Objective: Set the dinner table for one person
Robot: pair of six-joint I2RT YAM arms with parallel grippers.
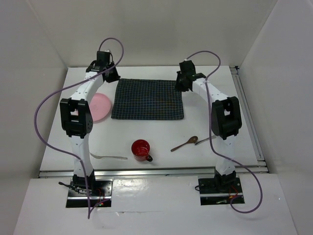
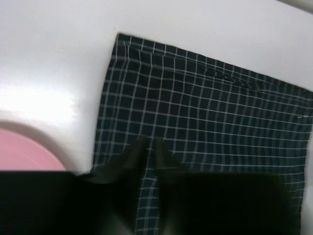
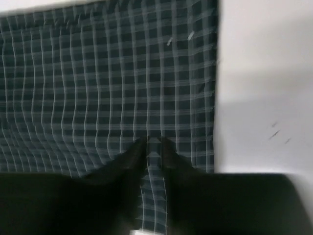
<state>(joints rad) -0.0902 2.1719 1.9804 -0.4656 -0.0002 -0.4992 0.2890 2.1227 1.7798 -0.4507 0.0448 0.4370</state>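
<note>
Over far corners of checked cloth [image 1: 147, 99]: left gripper [image 2: 150, 148] and right gripper [image 3: 152, 144], fingers [image 2: 138, 152] almost pressed together, slim gap; cannot tell if pinching it. Beneath, spanning everything: dinner table [image 1: 161, 129], likely rigid, fixed, smooth, nothing to grip; treat as sliding surface. Beyond, plain white walls [image 1: 146, 29].

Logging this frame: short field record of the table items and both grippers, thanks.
surface: white dinner table
cloth: dark checked cloth, flat, far centre
plate: pink plate, left of cloth, partly behind left arm
mug: red mug, near centre
cutlery: fork near left; wooden spoon near right
left gripper: over cloth near its left edge, jaws close together, grip unclear
right gripper: over cloth near its right edge, same
</note>
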